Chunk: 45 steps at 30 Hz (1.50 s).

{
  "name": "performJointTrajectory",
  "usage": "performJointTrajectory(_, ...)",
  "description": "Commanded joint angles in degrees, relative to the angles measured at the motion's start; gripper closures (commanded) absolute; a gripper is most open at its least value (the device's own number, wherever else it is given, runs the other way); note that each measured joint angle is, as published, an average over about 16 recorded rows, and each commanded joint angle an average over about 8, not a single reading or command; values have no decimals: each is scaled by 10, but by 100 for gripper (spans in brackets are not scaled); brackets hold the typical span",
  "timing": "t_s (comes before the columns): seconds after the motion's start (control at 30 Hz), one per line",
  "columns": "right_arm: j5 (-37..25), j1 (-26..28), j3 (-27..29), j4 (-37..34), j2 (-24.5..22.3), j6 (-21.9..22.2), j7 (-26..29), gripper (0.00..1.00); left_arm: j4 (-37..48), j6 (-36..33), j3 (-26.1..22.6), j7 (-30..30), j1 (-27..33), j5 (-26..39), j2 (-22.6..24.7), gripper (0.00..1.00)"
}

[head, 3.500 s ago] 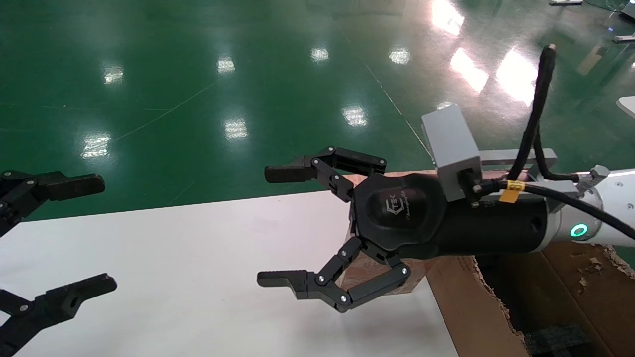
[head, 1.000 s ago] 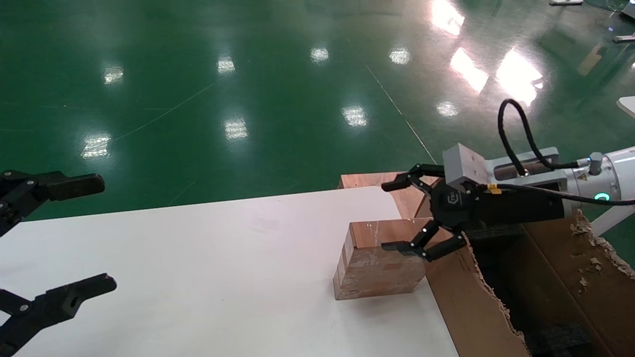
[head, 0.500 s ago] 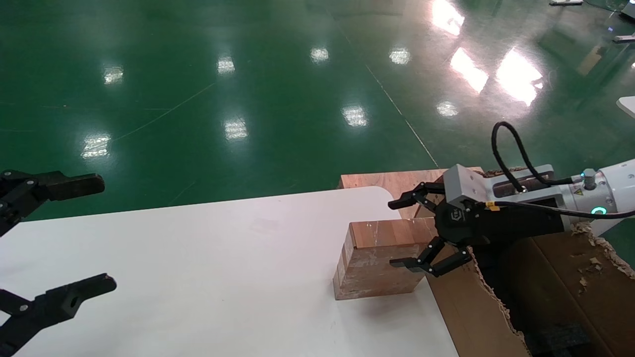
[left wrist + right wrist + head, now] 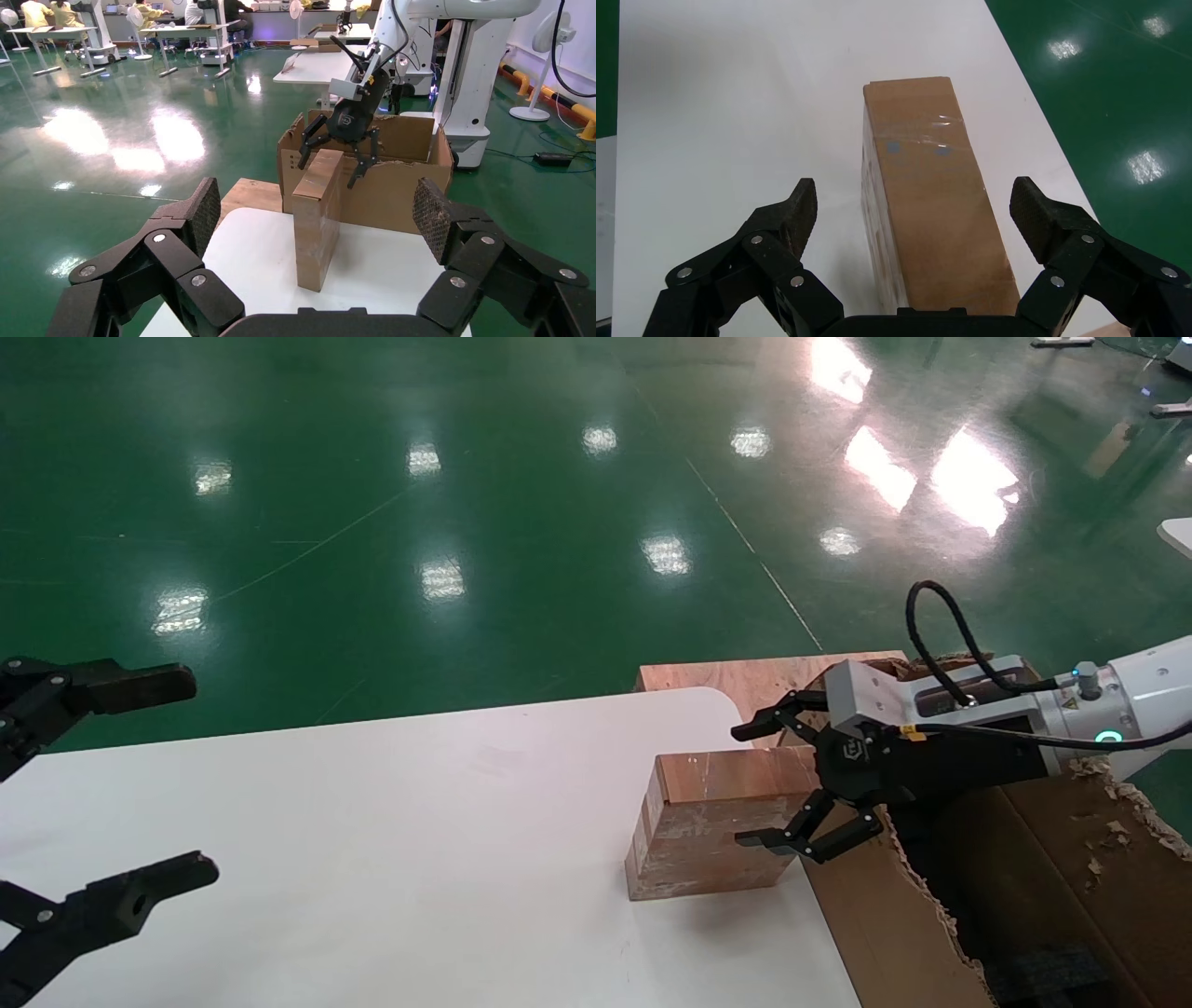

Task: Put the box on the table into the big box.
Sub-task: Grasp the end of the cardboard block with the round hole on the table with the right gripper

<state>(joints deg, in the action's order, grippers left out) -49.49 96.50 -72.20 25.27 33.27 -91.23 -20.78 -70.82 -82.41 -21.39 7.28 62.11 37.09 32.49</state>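
Right gripper [image 4: 754,784] spread wide, empty, straddling the small taped cardboard box [image 4: 712,822] on the white table [image 4: 372,840]. Box looks light, stiff, glossy tape likely slippery; pinch its two long side faces. Left gripper [image 4: 140,780] parked open, holding nothing.

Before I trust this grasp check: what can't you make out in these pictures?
- The box's right end: head view, hidden behind the right tool.
- The big box's inside: head view, dark, cut off by the edge.
- The box's base: right wrist view, hidden by the tool body.
- Left tool: arm cut off.
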Motion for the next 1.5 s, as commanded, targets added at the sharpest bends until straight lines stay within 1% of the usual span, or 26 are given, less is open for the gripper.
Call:
performJointTrajectory(0.03, 3, 2, -8, -7, 3, 0, -3, 0, 0, 0, 0, 0, 0, 0, 0, 0)
performJointTrajectory(0.4, 17, 11, -43, -46, 16, 1, -25, 0, 0, 0, 0, 0, 0, 0, 0, 0)
performJointTrajectory(0.7, 28, 17, -60, -71, 27, 2, -38, 0, 0, 0, 0, 0, 0, 0, 0, 0)
performJointTrajectory(0.73, 29, 17, -61, -73, 27, 2, -38, 2, 0, 0, 0, 0, 0, 0, 0, 0)
performJointTrajectory(0.77, 30, 17, -62, -74, 28, 2, -38, 12, 0, 0, 0, 0, 0, 0, 0, 0)
performJointTrajectory(0.8, 31, 17, -62, -75, 28, 2, -39, 25, 0, 0, 0, 0, 0, 0, 0, 0)
performJointTrajectory(0.83, 32, 17, -63, -75, 29, 2, -39, 37, 0, 0, 0, 0, 0, 0, 0, 5)
performJointTrajectory(0.87, 32, 17, -63, -76, 29, 2, -39, 50, 0, 0, 0, 0, 0, 0, 0, 14)
performJointTrajectory(0.97, 32, 17, -62, -75, 28, 2, -39, 87, 0, 0, 0, 0, 0, 0, 0, 52)
performJointTrajectory(1.0, 32, 17, -62, -74, 28, 2, -39, 97, 0, 0, 0, 0, 0, 0, 0, 64)
performJointTrajectory(1.03, 32, 17, -62, -74, 28, 2, -39, 100, 0, 0, 0, 0, 0, 0, 0, 77)
performJointTrajectory(1.07, 31, 17, -62, -74, 28, 2, -39, 100, 0, 0, 0, 0, 0, 0, 0, 89)
performJointTrajectory(1.1, 31, 17, -61, -73, 28, 2, -39, 100, 0, 0, 0, 0, 0, 0, 0, 97)
performJointTrajectory(1.13, 31, 17, -61, -73, 28, 2, -39, 100, 0, 0, 0, 0, 0, 0, 0, 100)
performJointTrajectory(1.5, 28, 17, -60, -71, 27, 2, -38, 100, 0, 0, 0, 0, 0, 0, 0, 100)
